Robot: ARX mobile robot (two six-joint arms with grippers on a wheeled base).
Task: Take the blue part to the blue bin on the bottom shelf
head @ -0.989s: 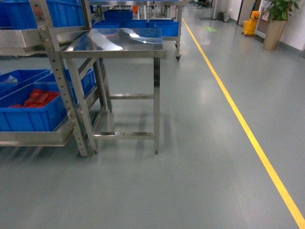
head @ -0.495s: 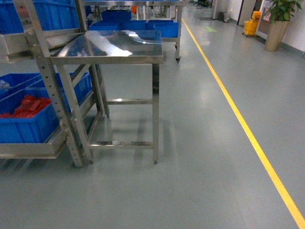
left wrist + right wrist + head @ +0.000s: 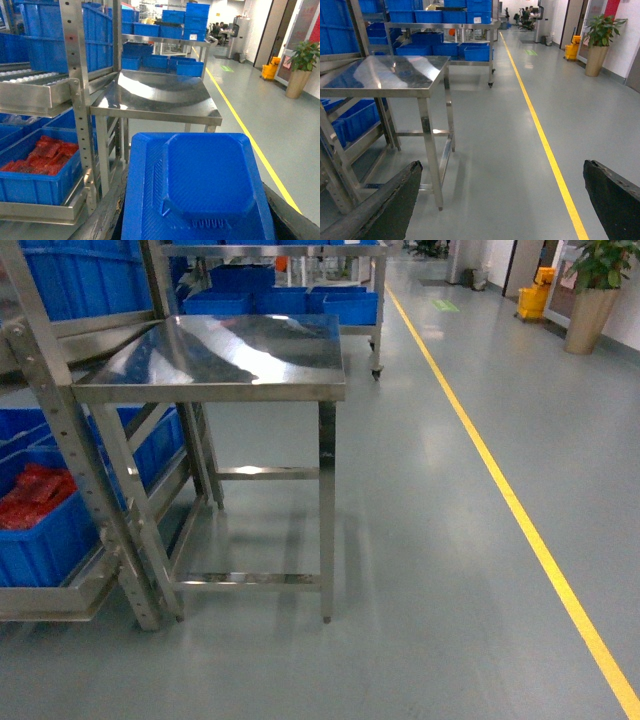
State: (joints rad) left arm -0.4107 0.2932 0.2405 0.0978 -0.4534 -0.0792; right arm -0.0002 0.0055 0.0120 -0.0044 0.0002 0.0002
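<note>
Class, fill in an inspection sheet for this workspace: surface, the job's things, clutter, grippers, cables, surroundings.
Surface: steel table, shiny top, standing beside the rack.
Job's things: blue part fills the lower left wrist view; bottom shelf carries a blue bin holding red parts.
Clutter: nothing seen.
Grippers: left gripper shows only dark jaws at either side of the blue part, so the grip cannot be confirmed; right gripper has its jaws wide apart with nothing between them.
Cables: nothing seen.
Surroundings: grey floor with a yellow floor line, potted plant, cart with more blue bins behind.
</note>
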